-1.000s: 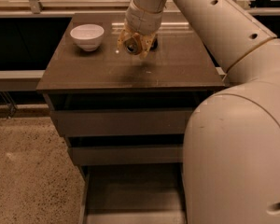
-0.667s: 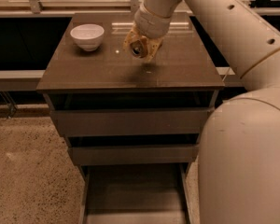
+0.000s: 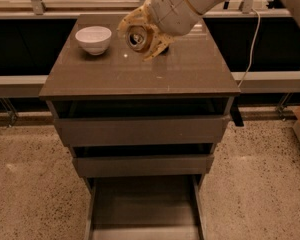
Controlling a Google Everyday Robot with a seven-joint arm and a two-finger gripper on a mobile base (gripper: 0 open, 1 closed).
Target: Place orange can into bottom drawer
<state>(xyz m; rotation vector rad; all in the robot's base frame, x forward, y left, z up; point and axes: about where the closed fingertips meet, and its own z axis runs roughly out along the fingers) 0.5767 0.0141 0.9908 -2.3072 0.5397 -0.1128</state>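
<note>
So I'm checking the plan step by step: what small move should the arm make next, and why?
Probably carry the small orange-gold metallic can toward the front edge of the brown cabinet top. The two-finger gripper grips it, tilted, above that top, right of the white ceramic bowl, while the open grey-brown bottom drawer lies below, nearer the camera.

Warm, dim light falls from above. My gripper (image 3: 140, 40), clamped around the orange can (image 3: 136, 36) above the cabinet top (image 3: 140, 76), looks tan-yellow, darker than my pale arm (image 3: 190, 1). A small glare spot sits on the glossy top near the white bowl (image 3: 93, 38). Deep shadow fills the gaps over the upper drawers (image 3: 140, 131), and the bottom drawer (image 3: 145, 209) is murky. Everything looks slightly soft.
</note>
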